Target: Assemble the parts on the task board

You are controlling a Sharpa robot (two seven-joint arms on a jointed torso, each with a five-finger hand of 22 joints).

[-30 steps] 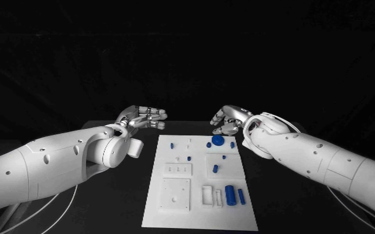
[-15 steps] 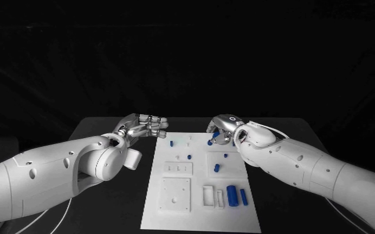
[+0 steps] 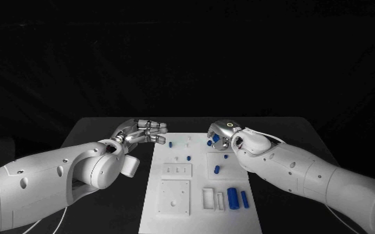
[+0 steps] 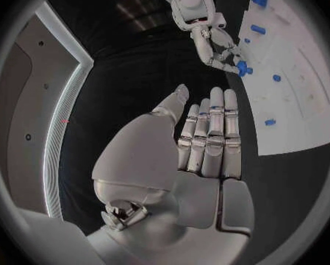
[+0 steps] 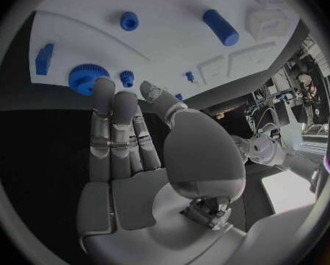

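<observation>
On the white task board [image 3: 200, 190], small blue parts [image 3: 232, 195]

The right hand [image 3: 225, 134] covers the blue gear [image 5: 85, 78] in the head view. The task board [image 3: 199, 212] is cut off by the bottom edge there. Whether the fingertips [image 5: 103, 88] touch the gear is unclear.

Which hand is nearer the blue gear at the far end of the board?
Right. The right hand has its fingers right at the gear on the board. The left hand hangs open over the table beside the board's left edge, well clear.
</observation>
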